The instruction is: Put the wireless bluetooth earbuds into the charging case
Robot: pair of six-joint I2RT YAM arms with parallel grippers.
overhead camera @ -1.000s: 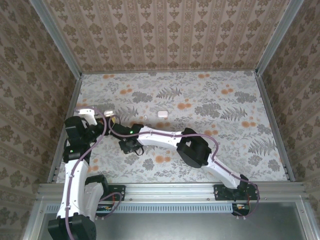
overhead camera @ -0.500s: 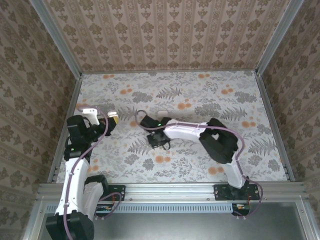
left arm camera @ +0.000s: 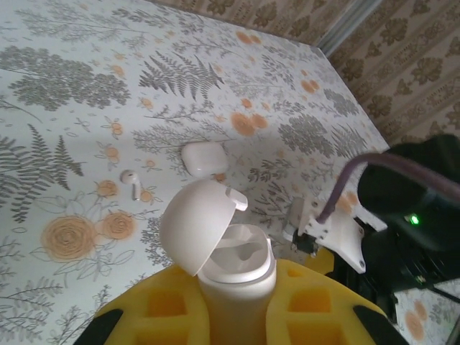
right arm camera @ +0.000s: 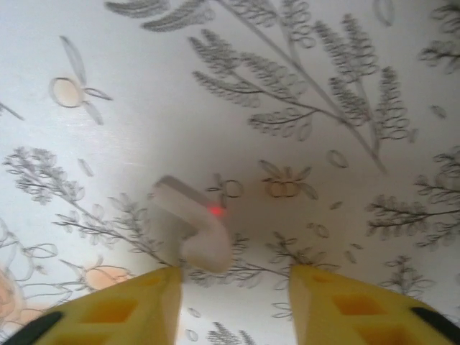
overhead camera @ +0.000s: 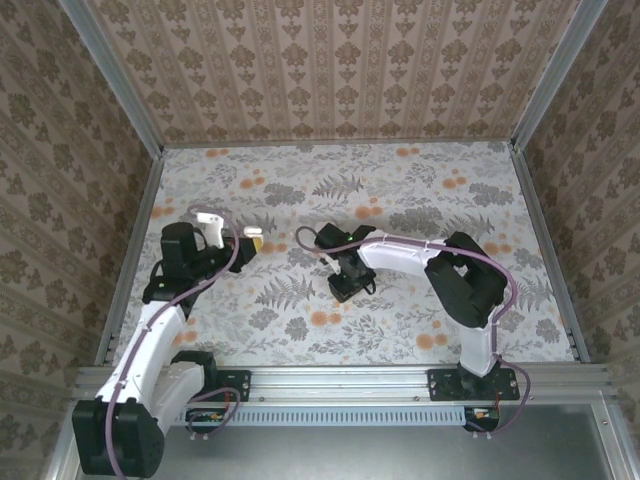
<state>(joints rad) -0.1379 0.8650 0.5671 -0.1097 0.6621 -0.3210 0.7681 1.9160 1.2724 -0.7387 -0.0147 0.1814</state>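
Observation:
The white charging case (left arm camera: 233,269) stands upright with its lid (left arm camera: 194,223) flipped open, and my left gripper (left arm camera: 237,295) is shut on its body; in the top view this gripper (overhead camera: 248,243) is at the table's left. One white earbud (left arm camera: 129,180) lies on the floral cloth beyond the case. Another earbud (right arm camera: 195,228), showing a red light, lies on the cloth just ahead of the left yellow finger (right arm camera: 136,302) of my right gripper (right arm camera: 233,291). That gripper is open, with nothing between its fingers. From above, the right gripper (overhead camera: 343,288) points down near the table's middle.
A second, closed white case (left arm camera: 203,157) lies on the cloth to the right of the first earbud. The right arm (overhead camera: 400,255) stretches across the middle of the table, and its dark wrist (left arm camera: 410,208) is close on the right of the held case. Patterned walls (overhead camera: 340,70) enclose the table.
The right arm has swung from beside the left gripper rightward to the table's middle. The left gripper has moved right and forward with the case.

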